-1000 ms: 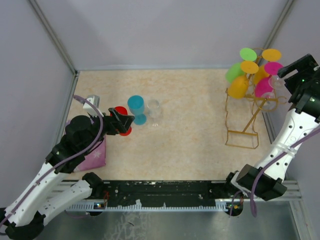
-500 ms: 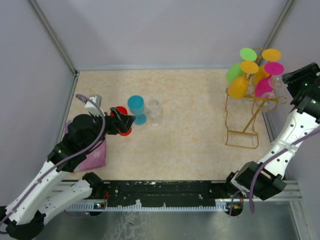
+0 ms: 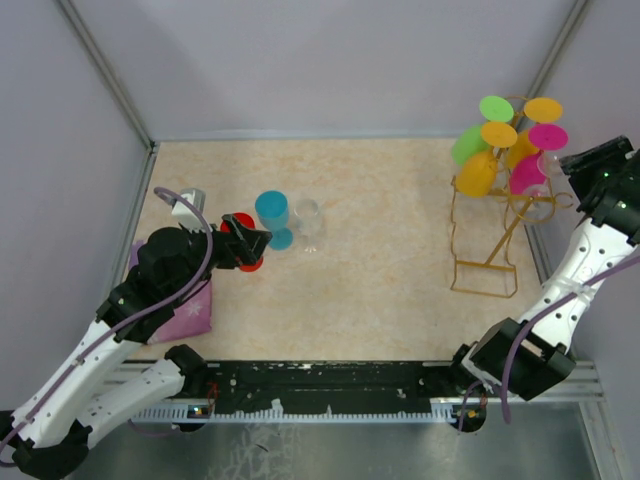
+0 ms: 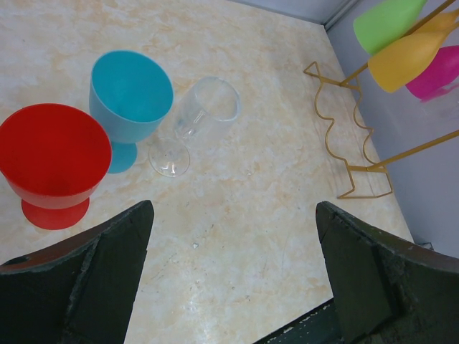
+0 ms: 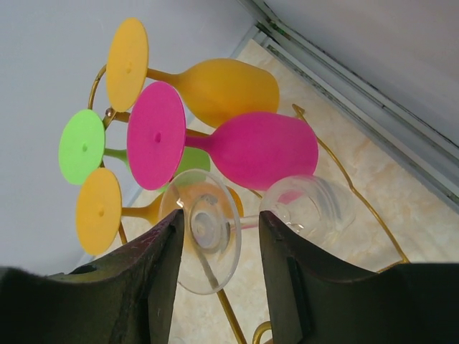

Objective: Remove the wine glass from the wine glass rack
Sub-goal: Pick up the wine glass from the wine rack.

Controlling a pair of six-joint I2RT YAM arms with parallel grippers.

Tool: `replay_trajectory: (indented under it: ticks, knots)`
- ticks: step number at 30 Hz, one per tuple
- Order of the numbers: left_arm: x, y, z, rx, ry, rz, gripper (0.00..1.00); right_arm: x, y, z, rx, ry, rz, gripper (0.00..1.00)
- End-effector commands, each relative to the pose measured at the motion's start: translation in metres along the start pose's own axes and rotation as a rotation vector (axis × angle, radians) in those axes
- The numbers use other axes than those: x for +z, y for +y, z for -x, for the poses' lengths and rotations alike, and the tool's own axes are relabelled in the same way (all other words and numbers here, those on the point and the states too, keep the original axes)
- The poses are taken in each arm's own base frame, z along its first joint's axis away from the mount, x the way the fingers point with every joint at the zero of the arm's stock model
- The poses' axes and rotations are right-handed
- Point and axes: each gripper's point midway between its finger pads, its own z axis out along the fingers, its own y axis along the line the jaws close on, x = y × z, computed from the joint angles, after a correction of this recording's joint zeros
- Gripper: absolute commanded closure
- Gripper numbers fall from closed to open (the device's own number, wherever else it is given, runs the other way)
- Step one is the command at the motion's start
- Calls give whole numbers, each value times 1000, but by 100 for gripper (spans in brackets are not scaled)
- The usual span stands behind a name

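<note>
Grasp step: clear wine glass [image 5: 308, 208] hangs on the gold wire rack [image 3: 508, 238], table's [image 3: 380, 250] far right corner. The right gripper [image 5: 219, 226] is at the edge of its foot — can't tell if clamped; left gripper [image 4: 233, 211] gapes wide. Next, probably: pinch, then slide out along the rail.

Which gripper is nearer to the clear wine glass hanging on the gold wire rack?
Right. The right gripper is at the foot of the clear wine glass on the gold wire rack; the left gripper hangs far off on the opposite side, by the red goblet and blue goblet.
</note>
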Motion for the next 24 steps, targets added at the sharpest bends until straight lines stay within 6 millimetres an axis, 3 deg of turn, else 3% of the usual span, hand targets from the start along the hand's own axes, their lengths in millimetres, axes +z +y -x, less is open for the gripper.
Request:
replay_trajectory:
  ticks: [1,14,24]
  knots:
    - [0,-3,3,3,-11,-13,1,2,10,12,-4,-49,55,55]
    - [4,-3,2,5,-12,-16,1,8,4,7,32,-51,51,66]
    - [4,-2,1,16,-8,-13,1,3,5,7,28,-63,52,83]
